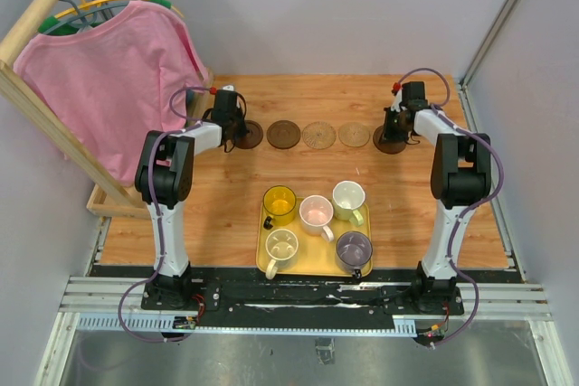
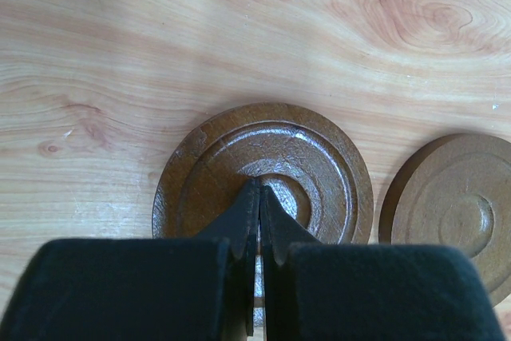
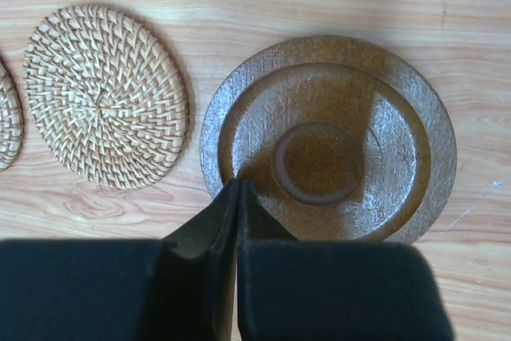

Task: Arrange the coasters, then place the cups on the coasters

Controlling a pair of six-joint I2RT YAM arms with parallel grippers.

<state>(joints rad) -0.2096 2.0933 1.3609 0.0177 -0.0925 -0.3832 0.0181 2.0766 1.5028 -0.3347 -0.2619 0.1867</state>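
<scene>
Several coasters lie in a row across the far part of the table: dark brown ones [image 1: 253,134] [image 1: 283,134], woven tan ones [image 1: 318,136] [image 1: 354,136], and a dark brown one at the right end [image 1: 389,145]. My left gripper [image 2: 258,191] is shut, its tips resting over the middle of the leftmost dark coaster [image 2: 307,149]. My right gripper [image 3: 238,185] is shut too, with its tips at the near left rim of the right-end dark coaster [image 3: 327,85]. Neither holds anything. Several cups stand on the yellow tray [image 1: 265,264]: yellow [image 1: 280,204], pink [image 1: 316,212], pale green [image 1: 348,198], cream [image 1: 282,246], purple-grey [image 1: 354,249].
A wooden rack with a pink shirt [image 1: 109,61] on a hanger leans over the table's far left corner. Grey walls close in the back and sides. The second dark coaster [image 2: 463,205] lies just right of the left gripper, and a tan one [image 3: 104,93] just left of the right gripper.
</scene>
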